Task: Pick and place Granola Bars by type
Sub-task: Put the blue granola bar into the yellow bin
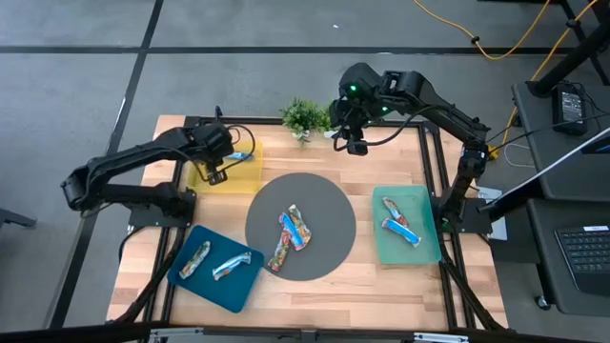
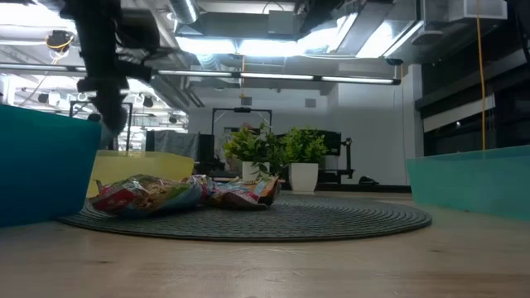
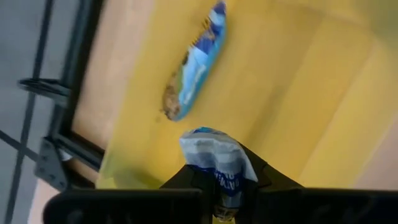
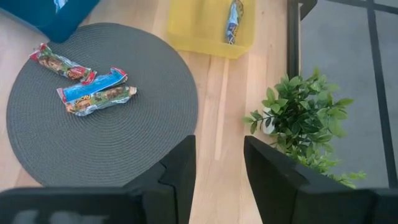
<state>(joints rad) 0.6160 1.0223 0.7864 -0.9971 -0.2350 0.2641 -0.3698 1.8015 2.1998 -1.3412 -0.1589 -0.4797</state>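
The wooden table (image 1: 315, 276) carries in its middle a round grey mat (image 1: 324, 205), and all other places are given here from this mat. On the left-far side of the mat lies the yellow mat (image 1: 243, 174), on the left-near side the dark blue mat (image 1: 205, 286), and on the right side the green mat (image 1: 419, 243). A small potted plant (image 1: 305, 116) stands just beyond the far edge of the grey mat. The left arm reaches over the yellow mat, and the left gripper (image 1: 215, 174) hangs above it; its fingers are closed on a blue granola bar (image 3: 217, 163), which sticks out between them in the left wrist view. A second blue bar (image 3: 196, 62) lies flat on the yellow mat, apart from the held one. The right arm is raised beyond the far edge of the grey mat, beside the plant, and the right gripper (image 4: 217, 165) has its fingers apart with nothing between them. On the grey mat itself lie three bars close together (image 1: 294, 233): one red and green bar (image 4: 62, 64), one blue bar (image 4: 93, 86) and one more bar touching it. Two silver-grey bars (image 1: 214, 262) rest on the dark blue mat, apart from each other. Two bars (image 1: 398, 224) lie on the green mat, one multicoloured and one blue.
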